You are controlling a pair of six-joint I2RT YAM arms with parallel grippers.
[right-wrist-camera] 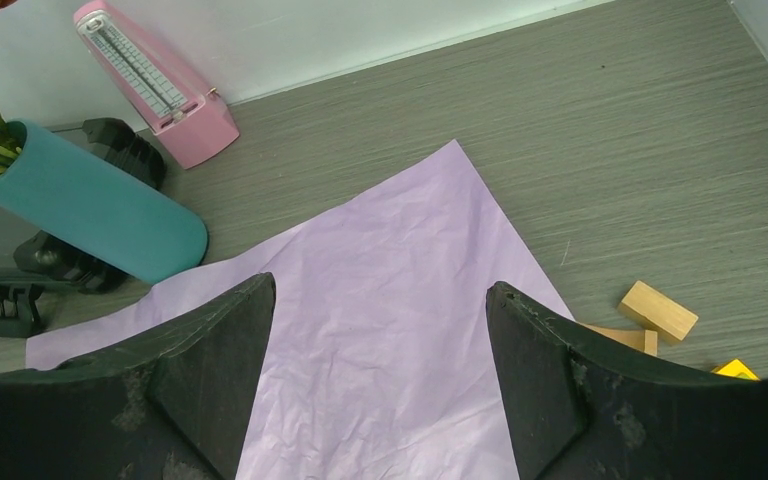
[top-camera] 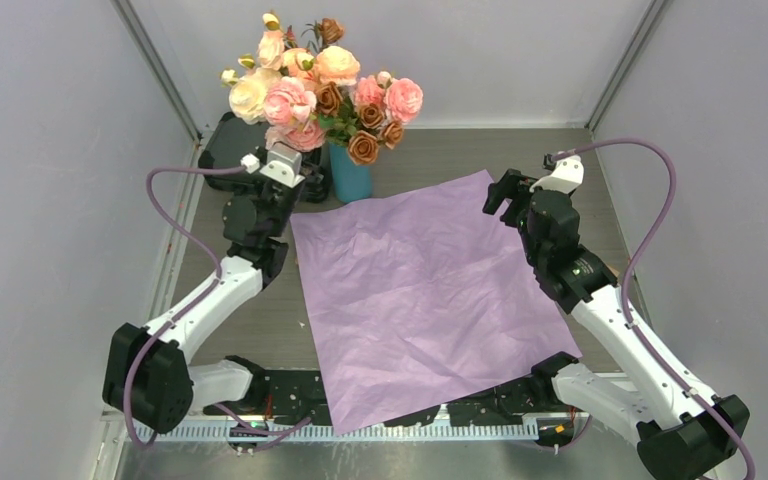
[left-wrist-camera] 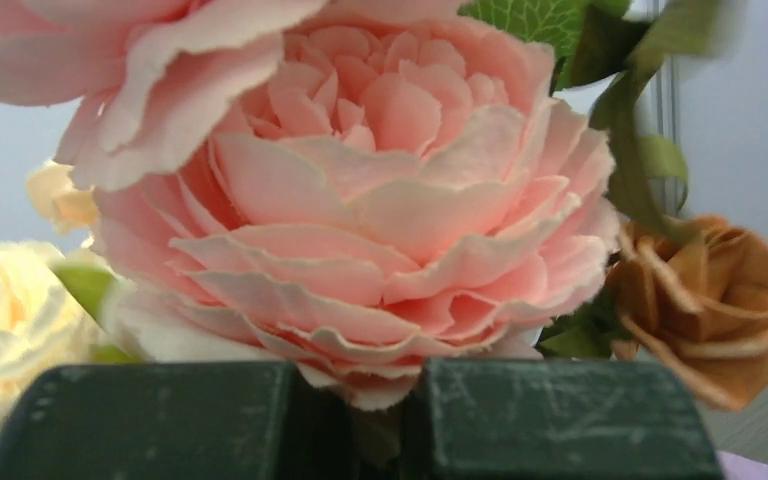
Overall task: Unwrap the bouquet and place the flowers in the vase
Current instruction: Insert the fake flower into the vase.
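Although the pink metronome (right-wrist-camera: pixel 160 85) by the back wall carries a printed scale, its marks are too small to read. The table (right-wrist-camera: pixel 610 120) is grey with a wood grain that runs left to right. Plain pale walls (top-camera: pixel 50 150) close it in on three sides, with metal posts (top-camera: pixel 160 70) at the back corners.

The vase (top-camera: pixel 350 178) stands upright at the back left of the table, its long axis vertical and its mouth up, just off the far left corner of the paper (top-camera: pixel 420 290). The flowers (top-camera: pixel 310 90) stand in it, stems down and heads fanned upward, pink, cream and brown. The lilac sheet lies spread flat and creased across the middle of the table. One of its corners points to the back wall and its near edge reaches the arms' bases.

The left gripper (left-wrist-camera: pixel 360 405) is up among the blooms. Its pads are drawn almost together, and a thin greenish sliver, seemingly a stem, is pinched in the slit beneath a large pink rose (left-wrist-camera: pixel 380 190). The right gripper (right-wrist-camera: pixel 380 290) hangs over the sheet's right side with its jaws wide apart and nothing between them. Small wooden blocks (right-wrist-camera: pixel 658 310) lie on the table beside the sheet's right edge.
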